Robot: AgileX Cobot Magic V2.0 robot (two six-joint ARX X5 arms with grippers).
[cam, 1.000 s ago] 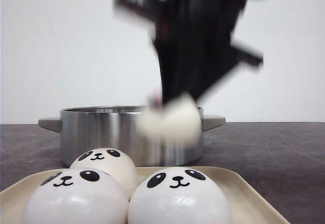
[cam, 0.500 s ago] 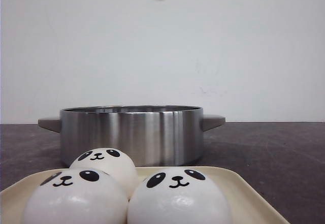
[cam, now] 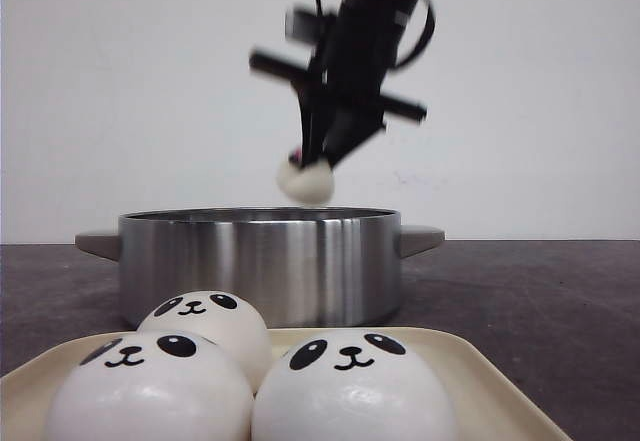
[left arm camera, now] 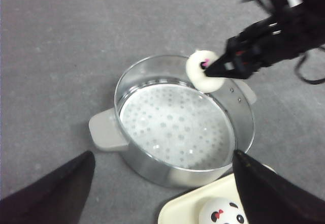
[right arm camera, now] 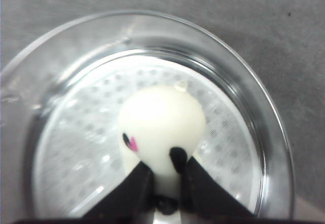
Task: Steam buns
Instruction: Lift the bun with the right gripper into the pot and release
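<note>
My right gripper (cam: 318,166) is shut on a white panda bun (cam: 306,181) and holds it just above the rim of the steel steamer pot (cam: 260,261). In the right wrist view the bun (right arm camera: 161,125) hangs over the pot's perforated floor (right arm camera: 76,153), pinched between the black fingers (right arm camera: 134,186). The left wrist view shows the same bun (left arm camera: 203,71) over the pot's far rim (left arm camera: 152,61). Three more panda buns (cam: 350,386) sit on a cream tray (cam: 480,381) in front. My left gripper (left arm camera: 162,193) is open and empty, high above the pot and tray.
The pot has grey side handles (cam: 98,244) and stands on a dark grey table (cam: 540,291). The tray corner with one bun (left arm camera: 221,211) lies beside the pot in the left wrist view. A white wall is behind.
The right arm lifted the bun from near the tray up out of the front view, then came down again with it farther back, just above the pot's rim.
</note>
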